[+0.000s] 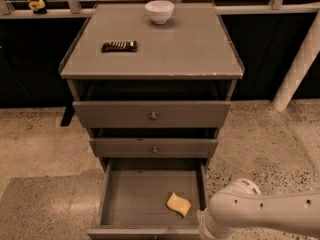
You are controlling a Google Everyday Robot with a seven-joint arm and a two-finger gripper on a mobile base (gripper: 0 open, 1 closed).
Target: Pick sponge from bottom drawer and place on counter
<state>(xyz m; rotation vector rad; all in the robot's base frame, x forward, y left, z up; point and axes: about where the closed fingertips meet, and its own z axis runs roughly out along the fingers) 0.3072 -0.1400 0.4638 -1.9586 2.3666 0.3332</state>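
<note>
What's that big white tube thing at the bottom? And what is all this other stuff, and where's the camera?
That white tube is a robot's arm. The robot rolls around on a base and has just this one arm. Its end effector, the two-finger pincher at the arm's tip, is below the picture's bottom edge, so you can't see it or tell if it holds anything.

There is only one picture, from a camera looking down at a grey cabinet. Where the camera is mounted isn't known.

The cabinet's flat top is the counter. On it sit a white bowl at the back and a dark bar on the left. The bottom drawer is pulled open, and a yellow sponge lies inside, near its front right corner.
</note>
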